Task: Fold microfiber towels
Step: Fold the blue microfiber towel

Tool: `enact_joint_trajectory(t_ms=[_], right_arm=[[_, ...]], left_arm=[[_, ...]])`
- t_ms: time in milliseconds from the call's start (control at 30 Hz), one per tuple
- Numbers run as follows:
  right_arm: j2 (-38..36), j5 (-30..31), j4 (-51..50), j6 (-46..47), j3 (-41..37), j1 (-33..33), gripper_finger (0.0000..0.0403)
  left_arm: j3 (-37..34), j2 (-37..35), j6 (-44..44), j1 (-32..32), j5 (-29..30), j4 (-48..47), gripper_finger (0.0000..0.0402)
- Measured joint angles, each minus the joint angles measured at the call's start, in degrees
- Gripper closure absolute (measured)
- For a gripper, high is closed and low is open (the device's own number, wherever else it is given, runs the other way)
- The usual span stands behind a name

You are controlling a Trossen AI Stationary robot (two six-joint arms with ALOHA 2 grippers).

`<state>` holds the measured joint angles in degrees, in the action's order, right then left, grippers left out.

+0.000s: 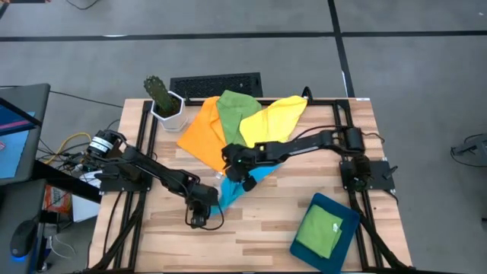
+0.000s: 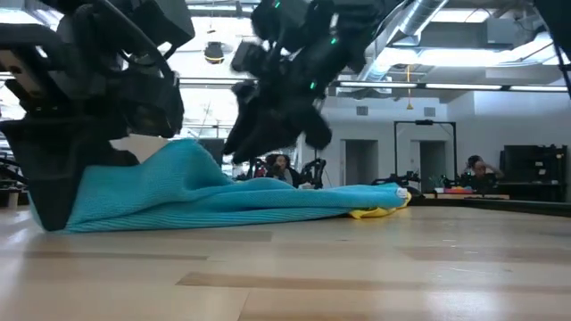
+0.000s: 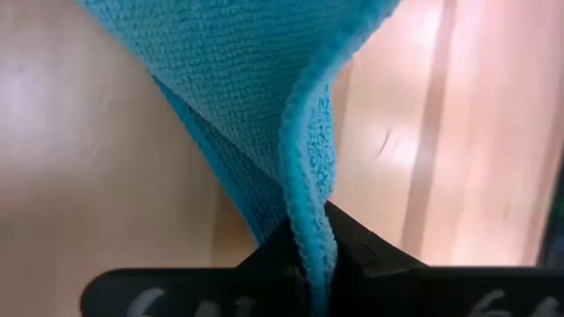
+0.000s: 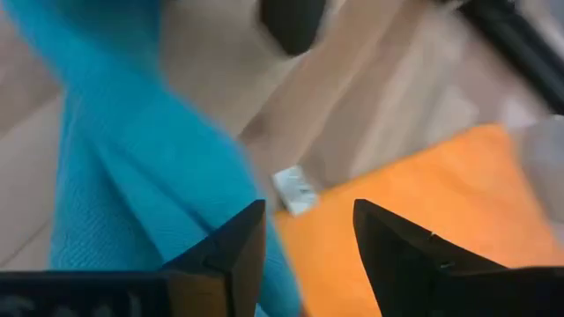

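Blue towel (image 1: 242,185): spread on the wooden table (image 1: 259,228) beside the dark teal tray (image 1: 346,217), well apart from it, toward the left arm's side; one corner is raised off the wood.
Left gripper (image 1: 207,199): fingers are shut on the edge of the blue towel (image 3: 304,189), whose hem is seen running straight down between them; the arm is stretched low from its base toward the tray.
Right gripper (image 1: 245,176): fingers (image 4: 231,251) are parted with nothing between them; it is held above the blue towel, the arm reaching in from the tray's side of the table.
Other towels: orange (image 1: 204,131), green (image 1: 234,116) and yellow (image 1: 272,118) are fanned out at the far edge, away from the tray.
Folded green towel (image 1: 321,230): laid inside the tray.
Potted cactus (image 1: 161,95): placed at the far corner, opposite the tray.
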<state>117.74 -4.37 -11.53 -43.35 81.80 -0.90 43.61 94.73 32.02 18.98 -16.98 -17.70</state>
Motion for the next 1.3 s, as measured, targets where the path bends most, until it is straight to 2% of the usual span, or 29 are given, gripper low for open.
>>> enact_joint_trajectory(t_ms=[167,300,433,600,667,833,933,1067,1167,1300], right_arm=[[5.6,-0.3,-2.0,-0.3,5.2,-0.3,0.0202],[8.2,-0.2,-9.2,-0.6,8.2,-0.2,0.0215],[7.5,-0.2,-13.3,-0.4,9.1,-1.0,0.0271],[7.3,1.4,-15.2,1.1,9.1,-1.7,0.0373],[6.1,3.5,-16.1,1.7,9.1,-2.2,0.0388],[1.8,7.6,-17.8,4.8,9.1,-3.4,0.0395],[-1.5,5.7,-19.2,5.4,9.1,-3.7,0.0386],[-2.3,1.3,-16.4,4.2,9.2,-3.4,0.0345],[0.6,-2.1,-12.6,0.0,9.2,-2.8,0.0307],[5.1,-3.0,-9.0,-4.9,9.1,-2.2,0.0255]], left_arm=[[4.2,0.2,-3.5,0.0,3.3,-8.6,0.0401],[6.5,0.1,-4.6,0.0,5.5,-13.8,0.0401],[7.9,0.1,-4.8,0.0,7.5,-17.1,0.0401],[8.4,0.1,-4.9,0.0,8.6,-17.9,0.0401],[8.4,0.0,-5.5,0.0,8.7,-17.9,0.0401],[8.5,0.0,-7.4,0.0,10.0,-19.4,0.0401],[8.5,-0.1,-8.3,0.1,13.3,-23.5,0.0401],[8.5,-0.1,-9.5,0.2,14.7,-25.1,0.0401],[8.5,-0.1,-11.6,0.4,14.8,-25.0,0.0401],[8.5,-0.1,-14.6,0.4,14.8,-25.7,0.0401]])
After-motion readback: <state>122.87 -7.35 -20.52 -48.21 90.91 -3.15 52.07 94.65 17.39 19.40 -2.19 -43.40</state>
